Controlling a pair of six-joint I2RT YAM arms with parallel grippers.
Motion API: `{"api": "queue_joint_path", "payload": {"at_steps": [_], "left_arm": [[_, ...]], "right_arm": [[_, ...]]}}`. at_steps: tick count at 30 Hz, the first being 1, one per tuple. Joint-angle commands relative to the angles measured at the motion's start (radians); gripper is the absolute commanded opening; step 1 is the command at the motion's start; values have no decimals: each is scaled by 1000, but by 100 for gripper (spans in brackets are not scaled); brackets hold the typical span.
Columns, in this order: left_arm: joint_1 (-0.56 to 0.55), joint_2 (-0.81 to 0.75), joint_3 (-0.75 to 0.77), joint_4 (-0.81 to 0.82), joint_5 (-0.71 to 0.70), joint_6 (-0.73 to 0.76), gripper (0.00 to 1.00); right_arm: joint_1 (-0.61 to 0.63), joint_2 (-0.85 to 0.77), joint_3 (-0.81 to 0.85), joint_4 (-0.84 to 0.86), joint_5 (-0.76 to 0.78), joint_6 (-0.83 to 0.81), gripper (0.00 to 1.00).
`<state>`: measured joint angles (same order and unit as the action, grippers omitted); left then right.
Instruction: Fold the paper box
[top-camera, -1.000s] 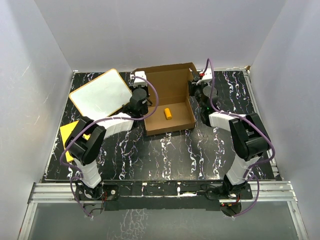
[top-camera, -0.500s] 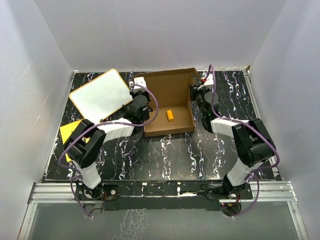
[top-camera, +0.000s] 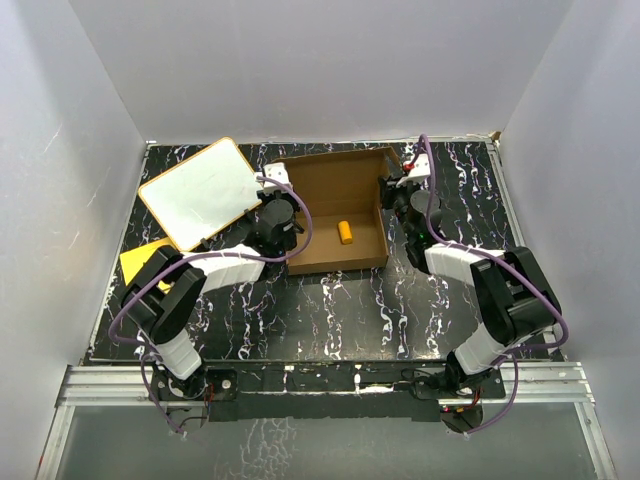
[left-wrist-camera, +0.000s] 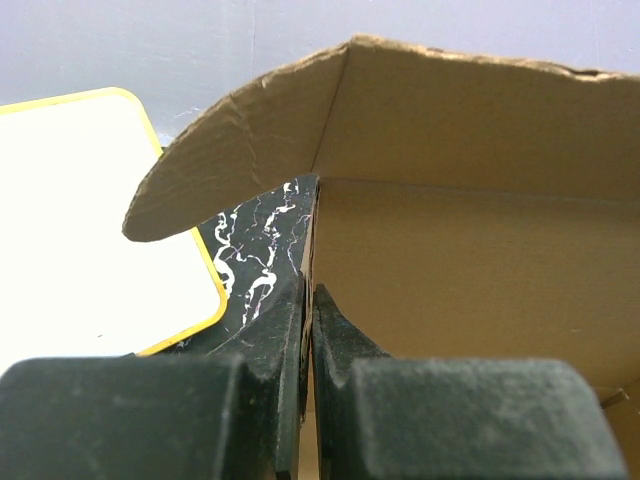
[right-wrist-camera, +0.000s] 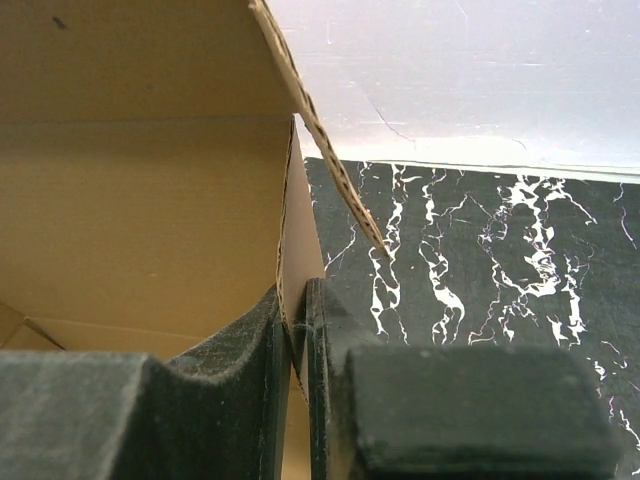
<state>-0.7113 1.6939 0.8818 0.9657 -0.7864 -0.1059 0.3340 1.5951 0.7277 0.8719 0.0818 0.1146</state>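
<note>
Overhead and wrist views of a two-arm rig at a black, white-veined counter (top-camera: 340, 310) enclosed by pale walls. The paper box (top-camera: 330, 200), plain brown corrugated cardboard, sits at the far middle of the counter as a shallow open tray, between the two claws. Its lid (left-wrist-camera: 470, 120) stands up from the rear edge, and the lid's rounded side flap (left-wrist-camera: 230, 150) curves out over the left wall. A small orange cylinder (top-camera: 345, 232) lies on the tray floor, right of centre and apart from the walls. The left arm (top-camera: 215, 265) reaches forward and inward to the box's left wall. The left claw (left-wrist-camera: 308, 305) is pressed together on that wall, and the cardboard edge shows as a thin line between its dark fingers (left-wrist-camera: 275, 340). The right arm (top-camera: 470, 265) reaches to the opposite side. The right claw (right-wrist-camera: 295, 300) pinches the right wall, which runs down into the narrow slot between its two pads (right-wrist-camera: 335, 330). The tray's interior lies to the left of that wall and bare counter to the right. A white board (top-camera: 200, 190) with a yellow rim lies tilted at the far left, its right corner just beside the box. A flat yellow sheet (top-camera: 138, 268) lies near the counter's left edge, partly hidden under the left arm.
</note>
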Motion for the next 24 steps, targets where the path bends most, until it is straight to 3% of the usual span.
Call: {"api": "queue_joint_path", "payload": {"at_steps": [1, 24], "left_arm": [[-42, -16, -35, -87, 45, -57, 0], [-69, -70, -108, -119, 44, -107, 0]], "right_arm": [[42, -48, -16, -27, -96, 43, 15], [56, -146, -51, -255, -104, 19, 17]]}}
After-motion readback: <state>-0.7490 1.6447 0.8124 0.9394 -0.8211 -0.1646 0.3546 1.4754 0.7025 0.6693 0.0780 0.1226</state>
